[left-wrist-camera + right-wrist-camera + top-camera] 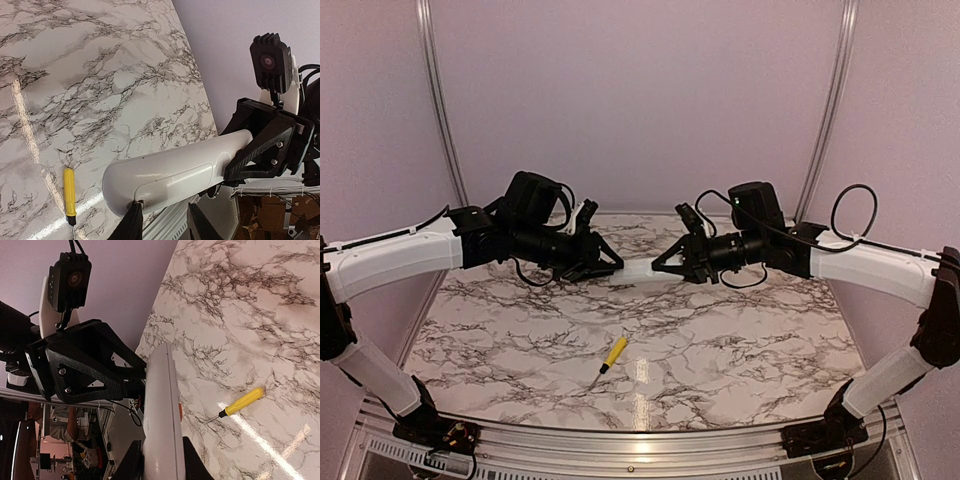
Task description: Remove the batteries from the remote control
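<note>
The white remote control [638,270] hangs in the air over the middle of the table, held level between the two arms. My right gripper [161,452] is shut on one end of the remote control [160,405], a finger on each side. My left gripper [165,210] is open at the other end. Its left fingertip [132,207] touches the edge of the closed cover panel [175,182] on the remote control [150,170]; the other finger stands apart below it. The batteries are hidden.
A yellow-handled screwdriver [612,353] lies on the marble table [740,340] in front of the grippers, towards the near edge. Purple walls with metal rails close in the back and sides.
</note>
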Robot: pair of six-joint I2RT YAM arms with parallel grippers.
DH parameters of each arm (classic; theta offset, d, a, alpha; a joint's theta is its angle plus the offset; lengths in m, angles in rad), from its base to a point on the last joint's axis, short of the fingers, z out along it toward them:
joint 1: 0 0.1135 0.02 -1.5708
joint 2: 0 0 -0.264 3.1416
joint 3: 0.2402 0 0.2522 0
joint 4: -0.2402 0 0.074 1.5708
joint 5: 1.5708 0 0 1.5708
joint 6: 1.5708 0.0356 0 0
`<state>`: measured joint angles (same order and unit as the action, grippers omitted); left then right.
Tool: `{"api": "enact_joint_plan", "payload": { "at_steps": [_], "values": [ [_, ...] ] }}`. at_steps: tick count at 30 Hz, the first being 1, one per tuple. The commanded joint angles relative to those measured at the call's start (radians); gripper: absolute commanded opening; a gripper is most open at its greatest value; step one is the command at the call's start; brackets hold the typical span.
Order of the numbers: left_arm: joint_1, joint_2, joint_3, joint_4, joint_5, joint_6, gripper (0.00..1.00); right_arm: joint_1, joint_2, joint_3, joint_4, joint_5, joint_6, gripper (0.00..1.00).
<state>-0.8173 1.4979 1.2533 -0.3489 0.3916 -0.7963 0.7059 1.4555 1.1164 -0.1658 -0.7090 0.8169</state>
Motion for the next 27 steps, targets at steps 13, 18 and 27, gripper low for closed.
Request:
{"api": "enact_joint_plan", "payload": {
  "at_steps": [13,18,27],
  "values": [
    [-0.010,-0.024,-0.017,0.055,0.028,0.002,0.30,0.009,0.035,0.084,-0.052,0.014,-0.078,0.00],
    [-0.010,-0.013,-0.014,0.059,0.028,0.000,0.29,0.000,0.042,0.087,-0.070,0.020,-0.089,0.00],
    [-0.011,0.018,0.003,0.060,0.030,0.007,0.28,-0.008,0.063,0.107,-0.118,0.040,-0.115,0.00]
  ]
}}
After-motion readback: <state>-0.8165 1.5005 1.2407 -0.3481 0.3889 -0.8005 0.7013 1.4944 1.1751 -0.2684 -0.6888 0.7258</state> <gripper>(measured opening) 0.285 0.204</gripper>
